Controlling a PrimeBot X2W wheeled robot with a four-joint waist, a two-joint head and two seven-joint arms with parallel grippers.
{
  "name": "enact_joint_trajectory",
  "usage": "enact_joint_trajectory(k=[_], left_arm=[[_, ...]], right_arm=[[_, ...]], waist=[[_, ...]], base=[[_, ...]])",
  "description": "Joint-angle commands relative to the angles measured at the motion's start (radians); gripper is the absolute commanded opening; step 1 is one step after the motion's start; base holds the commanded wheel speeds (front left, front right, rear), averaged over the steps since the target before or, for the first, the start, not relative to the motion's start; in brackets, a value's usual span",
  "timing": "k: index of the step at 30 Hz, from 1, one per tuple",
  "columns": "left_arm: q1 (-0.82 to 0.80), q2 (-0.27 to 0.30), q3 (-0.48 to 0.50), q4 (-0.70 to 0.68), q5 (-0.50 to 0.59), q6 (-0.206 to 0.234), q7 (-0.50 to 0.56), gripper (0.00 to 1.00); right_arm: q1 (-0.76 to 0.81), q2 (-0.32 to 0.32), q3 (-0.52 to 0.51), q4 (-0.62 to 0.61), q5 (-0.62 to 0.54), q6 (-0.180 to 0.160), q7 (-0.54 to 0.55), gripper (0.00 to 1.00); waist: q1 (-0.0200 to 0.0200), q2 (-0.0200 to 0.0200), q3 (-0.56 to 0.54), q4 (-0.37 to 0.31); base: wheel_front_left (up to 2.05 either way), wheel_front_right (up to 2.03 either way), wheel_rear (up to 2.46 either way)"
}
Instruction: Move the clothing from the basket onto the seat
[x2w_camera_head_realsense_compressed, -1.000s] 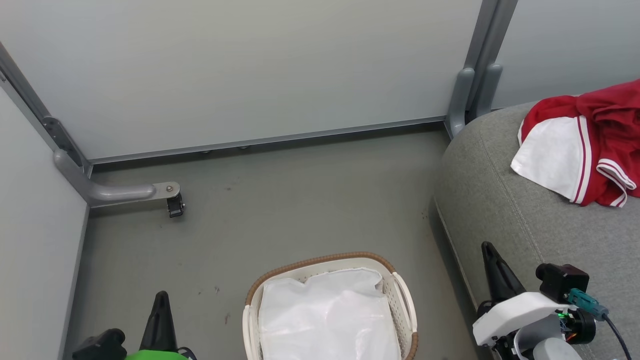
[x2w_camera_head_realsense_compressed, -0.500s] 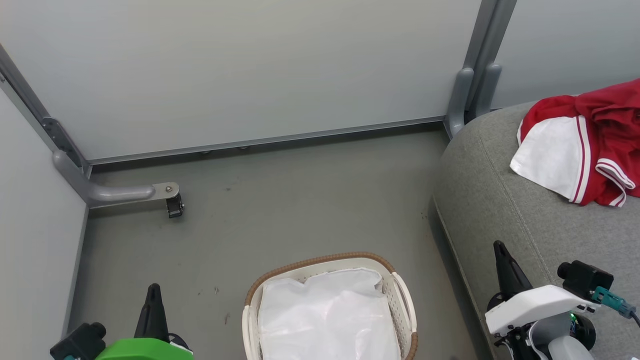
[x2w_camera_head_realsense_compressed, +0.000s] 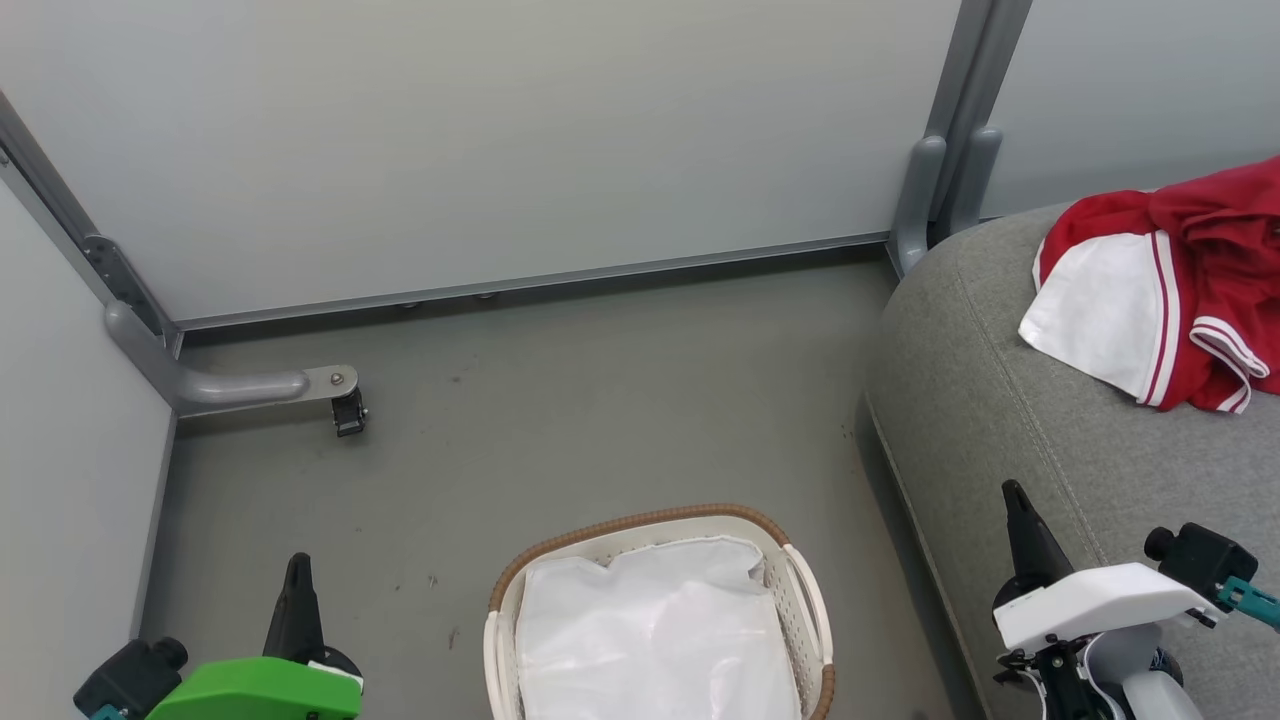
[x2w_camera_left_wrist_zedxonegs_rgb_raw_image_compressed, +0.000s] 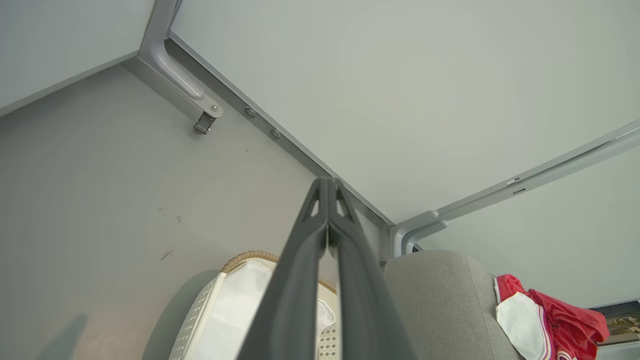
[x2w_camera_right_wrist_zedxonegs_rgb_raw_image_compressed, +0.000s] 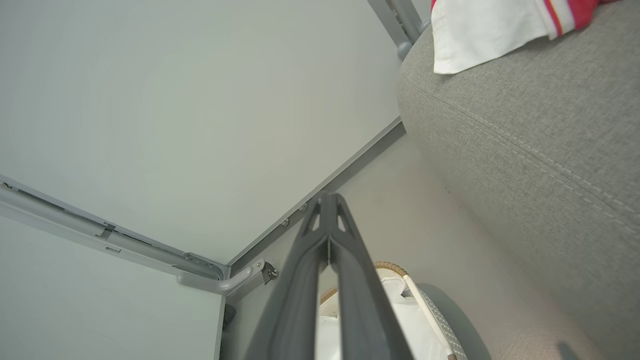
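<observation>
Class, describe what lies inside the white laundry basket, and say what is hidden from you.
Inside the basket a crumpled white lining covers the bottom. Anything beneath it is hidden, as is the basket's near end past the picture's edge.

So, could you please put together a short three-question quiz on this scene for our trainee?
1. True or false: the clothing lies on the seat.
2. What is visible inside the basket? A) a red jersey B) a plain white lining C) a pair of shoes
3. Fill the gap: in the wrist views, the fingers of the left hand and of the right hand are pressed ____, holding nothing.

Key: 1 true; 2 B; 3 together.
</observation>
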Motion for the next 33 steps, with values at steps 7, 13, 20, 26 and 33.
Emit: enact_joint_trajectory(k=[7,13,20,26,33], left_arm=[[-0.045,0.003,0.018,-0.015,-0.099,-0.011,0.027,0.00],[-0.055,0.003,0.027,-0.016,-0.161,-0.015,0.045,0.00],[-0.066,0.004,0.037,-0.017,-0.229,-0.019,0.065,0.00],[-0.074,0.004,0.044,-0.018,-0.284,-0.022,0.081,0.00],[-0.084,0.004,0.053,-0.018,-0.346,-0.026,0.100,0.00]], right_arm=[[-0.019,-0.005,-0.019,-0.021,0.109,-0.001,0.029,0.00],[-0.019,-0.006,-0.028,-0.026,0.178,-0.001,0.048,0.00],[-0.020,-0.006,-0.039,-0.030,0.253,-0.001,0.067,0.00],[-0.020,-0.007,-0.048,-0.034,0.314,-0.001,0.084,0.00],[-0.021,-0.007,-0.057,-0.038,0.383,-0.001,0.102,0.00]], waist=[[0.0000,0.0000,0.000,-0.001],[0.0000,0.0000,-0.001,-0.002],[0.0000,0.0000,-0.001,-0.002],[0.0000,0.0000,-0.001,-0.003],[0.0000,0.0000,-0.001,-0.004]], base=[[0.00,0.00,0.00],[0.00,0.00,0.00],[0.00,0.00,0.00],[0.00,0.00,0.00],[0.00,0.00,0.00]])
